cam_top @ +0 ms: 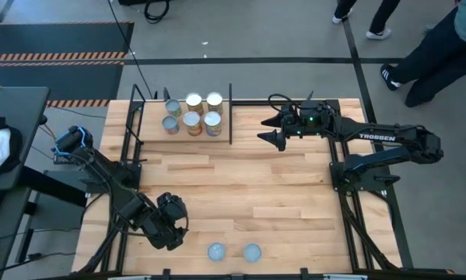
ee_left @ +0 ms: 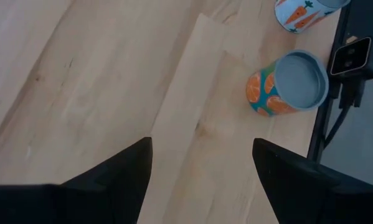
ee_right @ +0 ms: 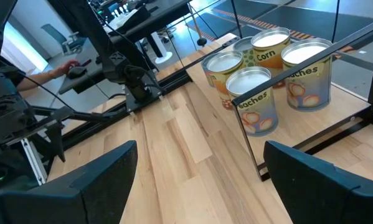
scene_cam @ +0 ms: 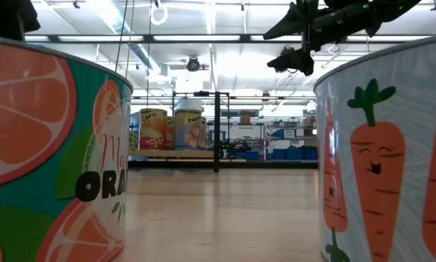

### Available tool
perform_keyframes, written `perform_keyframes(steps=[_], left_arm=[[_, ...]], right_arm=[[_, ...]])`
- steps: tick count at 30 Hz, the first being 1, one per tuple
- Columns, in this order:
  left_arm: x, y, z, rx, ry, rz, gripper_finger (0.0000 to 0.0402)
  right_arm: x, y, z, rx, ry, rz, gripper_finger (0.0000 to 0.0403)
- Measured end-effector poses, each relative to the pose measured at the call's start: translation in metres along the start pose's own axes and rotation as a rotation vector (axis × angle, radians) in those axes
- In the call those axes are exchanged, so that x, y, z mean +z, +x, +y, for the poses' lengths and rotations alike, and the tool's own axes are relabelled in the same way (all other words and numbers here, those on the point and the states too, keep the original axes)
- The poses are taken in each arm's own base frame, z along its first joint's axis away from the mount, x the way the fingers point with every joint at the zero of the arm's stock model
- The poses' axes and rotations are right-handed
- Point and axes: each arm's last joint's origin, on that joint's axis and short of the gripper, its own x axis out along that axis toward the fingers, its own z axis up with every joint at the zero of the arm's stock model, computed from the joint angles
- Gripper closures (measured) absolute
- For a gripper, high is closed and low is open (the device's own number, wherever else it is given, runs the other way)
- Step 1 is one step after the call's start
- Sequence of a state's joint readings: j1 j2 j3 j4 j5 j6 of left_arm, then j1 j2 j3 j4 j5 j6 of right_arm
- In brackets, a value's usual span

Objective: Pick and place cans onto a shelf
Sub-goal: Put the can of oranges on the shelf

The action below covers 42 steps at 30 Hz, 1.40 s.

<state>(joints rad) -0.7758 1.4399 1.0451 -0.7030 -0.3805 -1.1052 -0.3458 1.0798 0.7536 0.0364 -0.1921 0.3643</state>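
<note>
Six cans (cam_top: 192, 113) cluster on the shelf (cam_top: 147, 131), the rear ones partly hidden; two more (cam_top: 233, 252) stand at the wooden surface's (cam_top: 240, 183) near edge. Both pincers, left (cam_top: 173, 225) partly open and right (cam_top: 273, 134) wide, are empty. Legs cross the grey floor (cam_top: 295, 31).

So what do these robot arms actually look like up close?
Both are dark, jointed arms. The right arm carries white TROSSEN lettering and a small green light near its wrist. The left arm has blue cabling at its elbow. Each ends in two flat, black, wedge-shaped fingers.
</note>
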Motion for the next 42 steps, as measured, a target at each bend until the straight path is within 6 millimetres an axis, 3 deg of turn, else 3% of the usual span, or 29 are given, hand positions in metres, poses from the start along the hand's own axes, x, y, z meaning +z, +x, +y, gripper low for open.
perform_keyframes(steps=[8,16,24,35,42], left_arm=[[-0.004,0.001,-0.001,0.021,0.029,-0.02,0.012],[-0.013,0.025,-0.013,-0.035,0.061,0.103,0.012],[-0.019,0.013,-0.05,-0.279,-0.105,0.053,0.012],[0.011,0.05,-0.101,-0.195,-0.035,0.073,0.012],[0.035,0.077,-0.113,0.02,-0.014,0.135,0.012]], right_arm=[[0.0,0.0,0.0,0.001,0.0,0.0,0.0046],[0.0,0.0,0.0,0.0,0.0,0.0,0.0046],[0.0,0.0,0.0,0.0,0.0,0.0,0.0046],[0.0,0.0,0.0,0.001,0.0,-0.001,0.0046],[0.001,0.0,0.0,0.005,-0.002,-0.01,0.0046]])
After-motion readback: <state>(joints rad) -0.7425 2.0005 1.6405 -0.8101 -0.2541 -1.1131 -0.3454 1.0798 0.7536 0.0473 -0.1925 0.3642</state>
